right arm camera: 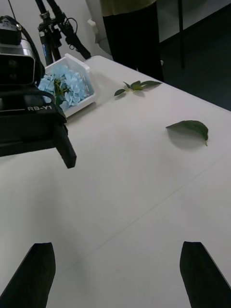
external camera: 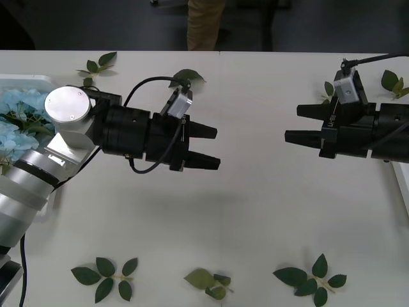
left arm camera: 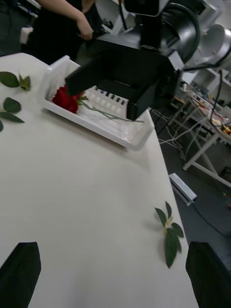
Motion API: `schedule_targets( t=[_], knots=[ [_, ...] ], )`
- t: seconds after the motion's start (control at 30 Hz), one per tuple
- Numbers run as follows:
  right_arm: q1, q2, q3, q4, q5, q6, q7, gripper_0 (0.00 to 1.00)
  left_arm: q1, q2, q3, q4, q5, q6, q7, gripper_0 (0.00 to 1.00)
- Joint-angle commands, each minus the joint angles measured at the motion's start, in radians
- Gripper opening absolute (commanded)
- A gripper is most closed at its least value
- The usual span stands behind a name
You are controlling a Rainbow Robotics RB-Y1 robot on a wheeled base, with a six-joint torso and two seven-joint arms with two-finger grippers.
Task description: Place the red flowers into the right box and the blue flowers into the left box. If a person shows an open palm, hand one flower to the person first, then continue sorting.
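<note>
Pale blue flowers [external camera: 16,121] lie in the left box [external camera: 35,78] at the table's far left; the right wrist view shows the blue flowers [right arm camera: 67,84] in the left box [right arm camera: 81,107] too. A red flower [left arm camera: 66,98] lies in the right box [left arm camera: 113,134], behind my right gripper. My left gripper [external camera: 216,148] hovers open and holds nothing over mid-table, pointing right. My right gripper [external camera: 293,124] faces it from the right, open with nothing in it. A person's trousers [external camera: 204,25] stand beyond the far edge. The open palm is out of view.
Loose green leaf sprigs lie near the front edge [external camera: 105,276], [external camera: 208,281], [external camera: 311,278] and at the back [external camera: 97,64], [external camera: 188,77], [external camera: 393,82]. A bare stretch of white table [external camera: 255,192] separates the two grippers.
</note>
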Motion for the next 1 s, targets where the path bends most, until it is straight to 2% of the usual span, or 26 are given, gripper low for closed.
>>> schedule_targets(
  t=[0.03, 0.23, 0.33, 0.5, 0.73, 1.0],
  knots=[
    [0.008, -0.037, 0.018, -0.009, -0.044, -0.021, 0.022, 0.75, -0.058, 0.057, 0.079, -0.031, -0.014, 0.144, -0.027, 0.88],
    [0.008, -0.012, 0.031, -0.008, -0.05, -0.057, 0.028, 0.75, -0.056, 0.077, 0.226, -0.031, -0.043, 0.388, -0.027, 0.88],
    [0.007, -0.003, 0.031, -0.009, -0.05, -0.066, 0.03, 0.75, -0.054, 0.112, 0.253, -0.031, -0.048, 0.434, -0.027, 0.88],
    [0.008, -0.002, 0.031, -0.009, -0.063, -0.067, 0.036, 0.75, -0.018, 0.154, 0.256, -0.031, -0.025, 0.434, -0.027, 0.88],
    [0.007, 0.009, 0.031, -0.009, -0.067, -0.069, 0.042, 0.75, 0.117, 0.072, 0.409, -0.107, -0.079, 0.399, -0.027, 0.88],
    [0.007, 0.009, 0.031, -0.009, -0.067, -0.069, 0.042, 0.75, 0.159, 0.114, 0.386, -0.142, -0.042, 0.337, -0.027, 0.88]
  ],
)
